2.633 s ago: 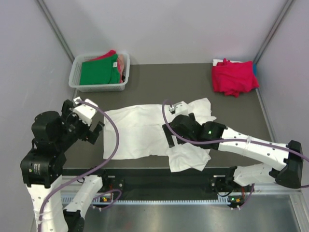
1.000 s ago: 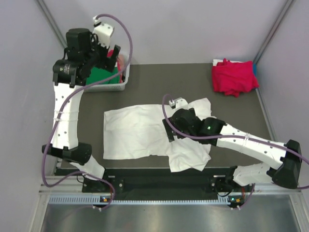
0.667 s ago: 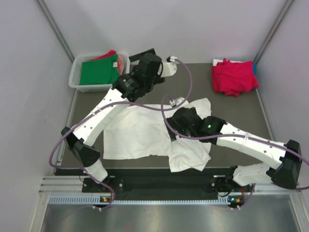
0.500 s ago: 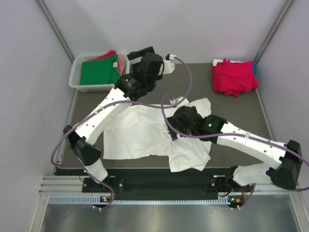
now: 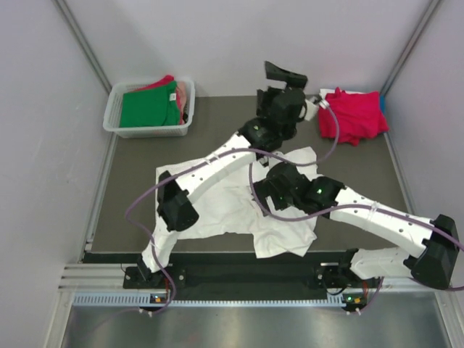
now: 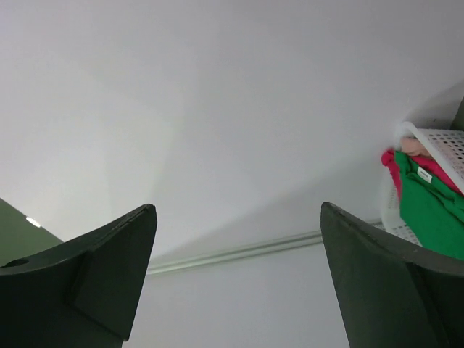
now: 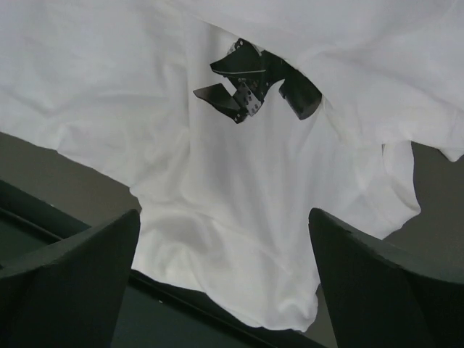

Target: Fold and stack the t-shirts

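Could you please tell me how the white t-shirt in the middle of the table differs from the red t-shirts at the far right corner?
The white t-shirt is spread out mostly flat, while the red t-shirts sit bunched in a crumpled heap. The white t-shirt covers far more table than the red t-shirts. The white t-shirt bears a dark print; the red t-shirts look plain. Both rest on the dark table.

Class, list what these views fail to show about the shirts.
- White t-shirt: top view, middle covered by left arm and right arm; right wrist view, cut by frame edges.
- Basket: top view, green t-shirt hides shirts beneath; left wrist view, cut by right edge.
- Red pile: top view, bunched, count unclear.
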Controlling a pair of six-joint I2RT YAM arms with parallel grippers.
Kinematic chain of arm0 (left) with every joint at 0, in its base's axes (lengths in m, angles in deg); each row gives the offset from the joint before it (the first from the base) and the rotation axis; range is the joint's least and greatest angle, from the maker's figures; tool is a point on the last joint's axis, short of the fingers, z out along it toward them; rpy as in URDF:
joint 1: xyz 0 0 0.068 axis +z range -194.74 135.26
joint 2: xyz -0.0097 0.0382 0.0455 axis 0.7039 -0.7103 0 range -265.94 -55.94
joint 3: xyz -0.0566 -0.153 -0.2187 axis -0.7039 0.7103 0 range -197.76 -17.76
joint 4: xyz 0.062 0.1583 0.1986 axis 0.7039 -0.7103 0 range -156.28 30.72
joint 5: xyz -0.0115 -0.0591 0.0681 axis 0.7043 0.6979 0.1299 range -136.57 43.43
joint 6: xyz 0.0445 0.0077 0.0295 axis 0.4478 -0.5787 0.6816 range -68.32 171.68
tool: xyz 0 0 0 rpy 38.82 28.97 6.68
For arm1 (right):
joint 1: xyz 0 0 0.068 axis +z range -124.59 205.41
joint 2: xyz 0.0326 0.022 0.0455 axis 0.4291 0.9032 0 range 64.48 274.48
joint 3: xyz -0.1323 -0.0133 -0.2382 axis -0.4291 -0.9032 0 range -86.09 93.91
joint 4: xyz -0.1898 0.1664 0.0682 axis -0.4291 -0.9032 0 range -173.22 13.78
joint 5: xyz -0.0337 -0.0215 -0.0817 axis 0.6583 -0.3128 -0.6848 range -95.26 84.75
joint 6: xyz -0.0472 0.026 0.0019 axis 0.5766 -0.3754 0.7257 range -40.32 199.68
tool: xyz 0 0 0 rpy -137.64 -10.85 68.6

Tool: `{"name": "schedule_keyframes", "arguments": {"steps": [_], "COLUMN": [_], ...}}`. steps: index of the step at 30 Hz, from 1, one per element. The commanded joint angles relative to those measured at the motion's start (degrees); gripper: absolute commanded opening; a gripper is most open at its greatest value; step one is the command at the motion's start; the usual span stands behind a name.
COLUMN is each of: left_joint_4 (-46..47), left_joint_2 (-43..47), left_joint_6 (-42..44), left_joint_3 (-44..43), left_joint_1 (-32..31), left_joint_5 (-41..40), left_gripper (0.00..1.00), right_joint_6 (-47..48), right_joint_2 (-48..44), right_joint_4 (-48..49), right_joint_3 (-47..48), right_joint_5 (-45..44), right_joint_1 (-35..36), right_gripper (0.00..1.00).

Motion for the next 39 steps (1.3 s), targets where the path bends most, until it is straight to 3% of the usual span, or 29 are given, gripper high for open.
{"name": "schedule_keyframes", "arguments": {"steps": [1, 6, 8, 13, 39], "left_joint_4": [22.8, 31.5, 32.6, 32.2, 34.4], "left_joint_2": [-2.6, -15.2, -16.8, -18.3, -23.4], "left_joint_6": [24.3, 37.9, 40.8, 39.1, 40.4], "left_joint_3": [4.5, -8.8, -9.3, -6.8, -4.8], "left_joint_1": [-8.7, -13.5, -14.9, -16.9, -19.8], "left_joint_5": [-3.1, -5.2, -3.9, -3.6, 1.4], "left_gripper": [0.98, 0.98, 0.98, 0.98, 0.98], "right_joint_6": [1.3, 0.1, 0.2, 0.2, -3.8], "right_joint_2": [-6.2, -11.2, -13.8, -20.3, -26.1], "right_joint_4": [5.7, 6.1, 6.2, 6.7, 3.4], "right_joint_3": [-0.9, -2.2, -3.3, -5.8, -7.7], "right_joint_5": [4.1, 1.7, 1.3, 0.2, -2.6], "right_joint_1": [0.0, 0.0, -0.1, -0.1, -0.1], "right_gripper": [1.0, 1.0, 1.0, 1.0, 1.0]}}
